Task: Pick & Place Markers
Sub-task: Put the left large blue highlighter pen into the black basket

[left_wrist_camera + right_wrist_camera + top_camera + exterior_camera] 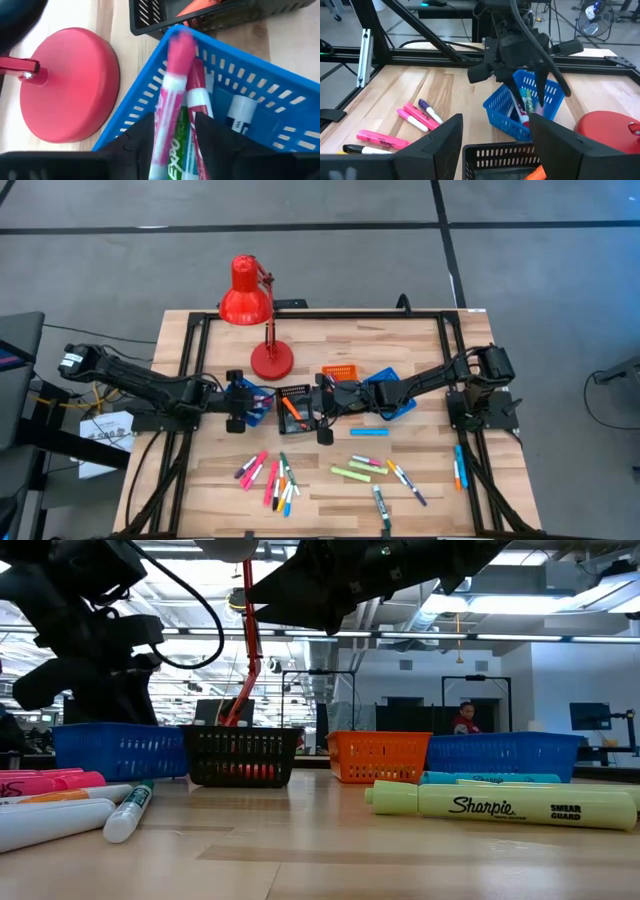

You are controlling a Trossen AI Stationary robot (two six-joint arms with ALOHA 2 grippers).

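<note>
L gripper (243, 402): over the blue tray (250, 95) by the lamp base (70, 85); we see a pink marker (172, 95) between its fingers (142, 132). Jaws look parted, so we read this as the drop, not a firm clamp.
Pink marker: tilted, tip down into that tray, so it falls in w/ the others already there.
R gripper (322, 402): above the black tray (294, 406), fingers apart, nothing held; waiting, we judge.
Other markers (275, 478): loose on the table's near half, still to sort.
Risk: marker may catch the tray rim.
</note>
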